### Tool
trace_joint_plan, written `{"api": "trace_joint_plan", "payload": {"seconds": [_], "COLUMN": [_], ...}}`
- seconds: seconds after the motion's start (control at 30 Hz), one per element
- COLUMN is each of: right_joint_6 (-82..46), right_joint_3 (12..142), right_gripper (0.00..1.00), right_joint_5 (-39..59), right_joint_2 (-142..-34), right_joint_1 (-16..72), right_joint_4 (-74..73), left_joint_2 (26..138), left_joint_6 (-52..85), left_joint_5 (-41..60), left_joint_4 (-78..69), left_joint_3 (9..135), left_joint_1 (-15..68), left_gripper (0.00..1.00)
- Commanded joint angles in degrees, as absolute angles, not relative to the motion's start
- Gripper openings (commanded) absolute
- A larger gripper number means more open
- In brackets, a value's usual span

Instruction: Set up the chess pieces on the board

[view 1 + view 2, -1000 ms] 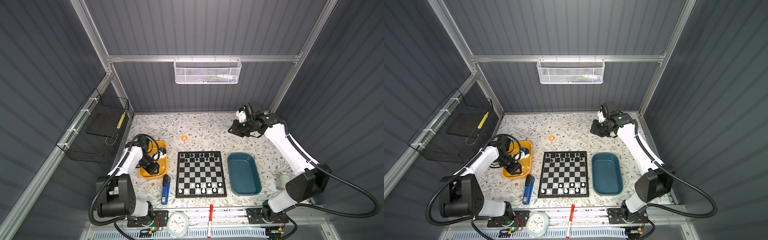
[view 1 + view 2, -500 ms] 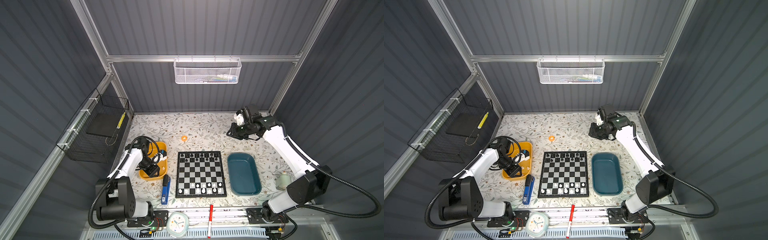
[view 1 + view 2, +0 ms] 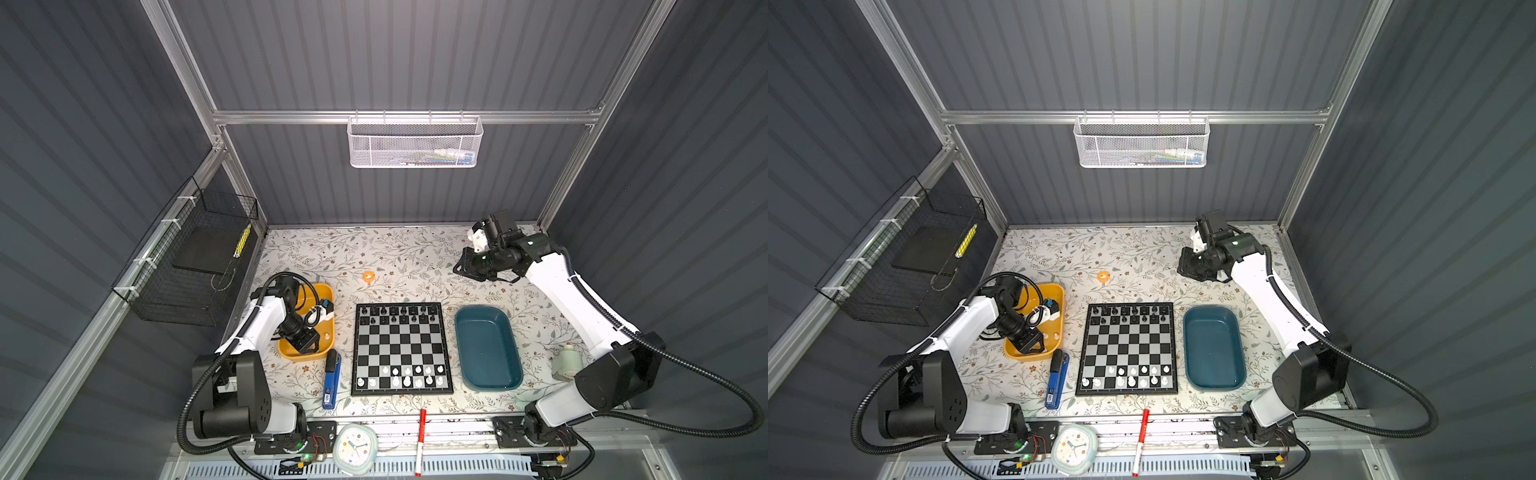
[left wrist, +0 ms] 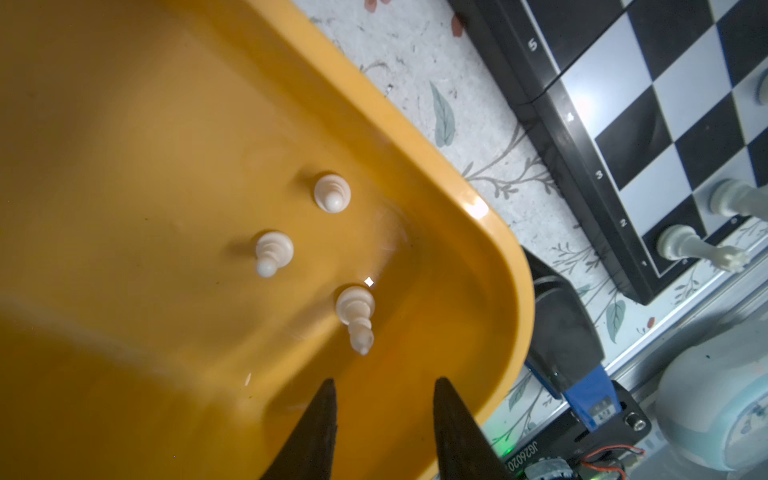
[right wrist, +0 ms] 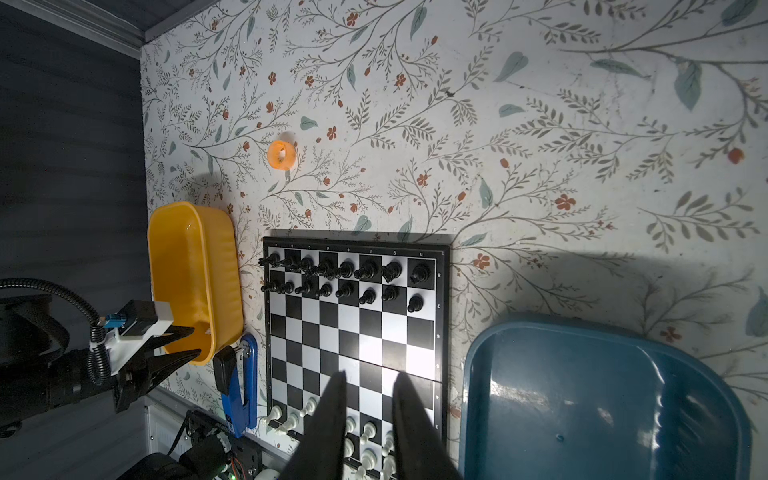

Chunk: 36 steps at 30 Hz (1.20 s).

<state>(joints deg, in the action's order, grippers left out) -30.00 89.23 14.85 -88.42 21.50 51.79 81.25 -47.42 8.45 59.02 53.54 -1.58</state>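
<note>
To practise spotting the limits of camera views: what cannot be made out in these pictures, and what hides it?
White chess pieces, right wrist view: several behind the right tool or cut off by the frame edge.
Yellow tray floor, both top views: largely covered by the left tool.
White mesh basket contents, top views: too small.
Clock, left wrist view: blurred, cut off.

My left arm (image 3: 266, 320) and right arm (image 3: 557, 286) are white shells over black joints, each trailing a ribbed black cable (image 3: 700, 433). My left fingers (image 4: 316, 432) and right fingers (image 5: 328, 419) are dark tapering wedges; a white bracket (image 5: 141, 328) with a blue plug (image 5: 113, 321) sits behind the left ones.
</note>
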Motion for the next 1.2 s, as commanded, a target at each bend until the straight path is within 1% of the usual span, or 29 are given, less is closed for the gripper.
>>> {"api": "trace_joint_plan", "payload": {"seconds": [0.0,0.4,0.83,1.17], "right_joint_6": [-30.16,-29.79,-29.01,-28.52], "right_joint_3": [89.01,89.87,91.04,91.82], "right_gripper": [0.24,0.24,0.24,0.24], "right_joint_5": [14.43,14.80,14.86,15.21], "right_joint_2": [-88.05,-89.38,-90.68,-91.56], "right_joint_1": [21.81,21.76,21.80,21.76], "right_joint_4": [51.37,51.38,51.73,51.74], "left_joint_2": [82.28,84.53,85.87,85.85], "left_joint_6": [-47.89,-46.61,-45.35,-45.27], "left_joint_5": [9.23,8.78,8.27,7.46], "left_joint_4": [59.63,58.40,56.86,56.70], "left_joint_3": [52.37,52.69,53.19,52.65], "left_joint_1": [-1.58,-0.49,0.55,0.53], "left_gripper": [0.40,0.40,0.32,0.31]}}
